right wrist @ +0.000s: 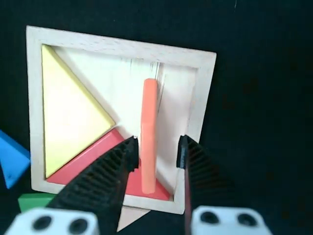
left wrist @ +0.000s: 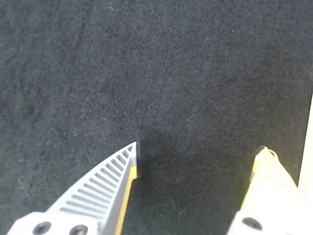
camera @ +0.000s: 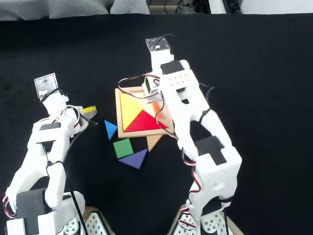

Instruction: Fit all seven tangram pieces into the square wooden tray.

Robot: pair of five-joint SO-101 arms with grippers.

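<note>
1. The tray (right wrist: 122,46) is pale wood, square, with a raised rim and a smooth floor showing fine grain. It lies flat on the black, fuzzy cloth (camera: 254,73) that covers the table.
2. The pieces are flat, hard-edged and matt, each in one plain colour.
3. My right gripper (right wrist: 156,147) hangs over the tray, its black ribbed fingers (right wrist: 110,166) part open and astride the orange piece (right wrist: 148,137).
4. That orange piece stands up on its thin edge on the tray floor. I see a clear gap between it and one finger. The other fingertip is right against it, though I cannot tell if they touch.
5. Inside the tray, the big yellow triangle (right wrist: 68,117) lies flat in one corner, with a long side along the rim.
6. The red triangle (right wrist: 93,156) lies flat beside it, edge to edge with the yellow one, and the foot of the orange piece meets it.
7. Outside the tray on the cloth are the small blue triangle (camera: 110,129), the green square (camera: 123,148) and the purple triangle (camera: 135,159). The green square and the purple triangle lie close together.
8. A tan triangle (camera: 154,142) lies just beside the tray's near rim.
9. My left gripper (left wrist: 200,156) sits well apart from the tray, wide open over bare cloth and holding nothing. One finger is white and ribbed, the other tipped yellow.
</note>
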